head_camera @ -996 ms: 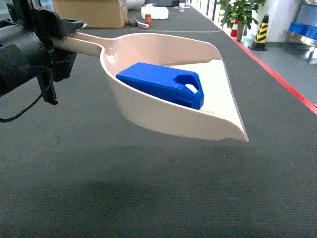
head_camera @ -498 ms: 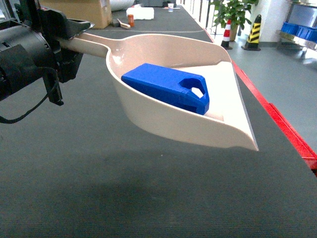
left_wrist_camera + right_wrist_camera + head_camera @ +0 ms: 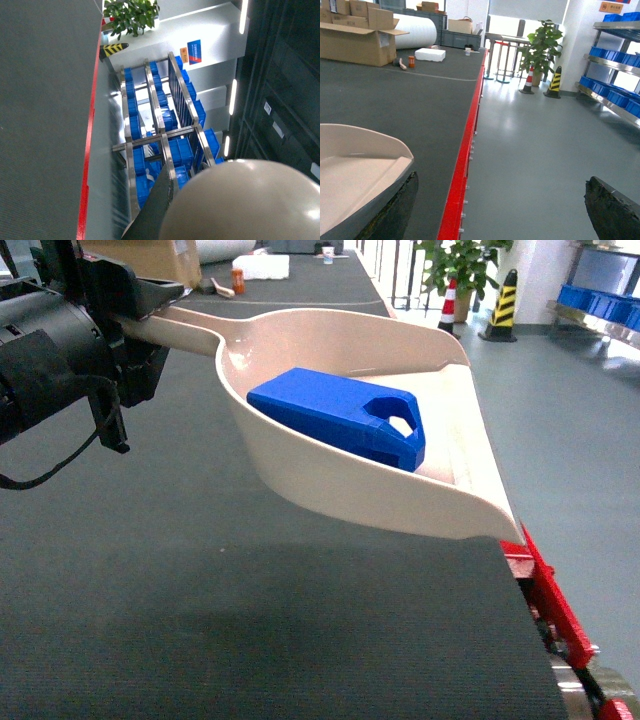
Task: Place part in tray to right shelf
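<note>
Blue jerrycan-shaped part lies in beige scoop.

I was working in a factory or warehouse hall. At the right of the frame stood steel shelving holding blue crates. Cardboard boxes sat upper left on a long red-edged table.

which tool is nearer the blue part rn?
Left. Its tool grips the scoop handle, with the blue part in the bowl. Right tool hangs open beside the scoop, off the table edge.
</note>
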Available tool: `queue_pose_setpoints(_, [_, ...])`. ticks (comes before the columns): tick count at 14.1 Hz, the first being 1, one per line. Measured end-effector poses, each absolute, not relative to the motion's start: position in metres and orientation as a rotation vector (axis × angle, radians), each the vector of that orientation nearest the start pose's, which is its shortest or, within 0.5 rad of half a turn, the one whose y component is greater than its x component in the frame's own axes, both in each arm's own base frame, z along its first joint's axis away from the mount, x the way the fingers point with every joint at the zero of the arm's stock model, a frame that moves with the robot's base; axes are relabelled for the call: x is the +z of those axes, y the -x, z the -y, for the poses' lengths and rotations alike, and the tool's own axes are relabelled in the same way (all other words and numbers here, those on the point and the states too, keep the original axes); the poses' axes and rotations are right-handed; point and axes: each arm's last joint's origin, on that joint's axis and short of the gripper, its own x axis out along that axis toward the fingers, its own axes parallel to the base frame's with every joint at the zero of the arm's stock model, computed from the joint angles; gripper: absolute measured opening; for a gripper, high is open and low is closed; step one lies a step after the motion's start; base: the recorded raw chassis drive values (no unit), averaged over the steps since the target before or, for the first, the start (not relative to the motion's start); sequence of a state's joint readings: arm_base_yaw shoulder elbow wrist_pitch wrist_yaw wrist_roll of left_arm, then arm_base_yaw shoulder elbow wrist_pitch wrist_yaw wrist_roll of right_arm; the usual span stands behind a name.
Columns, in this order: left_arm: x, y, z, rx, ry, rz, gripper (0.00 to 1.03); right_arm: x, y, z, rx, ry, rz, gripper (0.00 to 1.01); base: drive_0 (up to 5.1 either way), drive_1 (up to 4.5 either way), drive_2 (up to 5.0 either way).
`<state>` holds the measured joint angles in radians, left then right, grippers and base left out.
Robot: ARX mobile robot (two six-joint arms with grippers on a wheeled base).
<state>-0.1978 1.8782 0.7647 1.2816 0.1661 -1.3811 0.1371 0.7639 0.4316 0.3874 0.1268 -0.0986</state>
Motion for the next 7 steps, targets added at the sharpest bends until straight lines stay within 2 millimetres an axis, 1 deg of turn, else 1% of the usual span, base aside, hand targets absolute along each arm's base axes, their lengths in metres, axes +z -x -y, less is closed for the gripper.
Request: queue_pose_setpoints(7, [0.1782, -0.3485, 0.0757, -0.42, 1.364, -0.112, 0.13, 0.2683, -0.1757, -0.0205, 0.008, 0.091, 0.056, 0.98, 4.9, -2.43, -2.4])
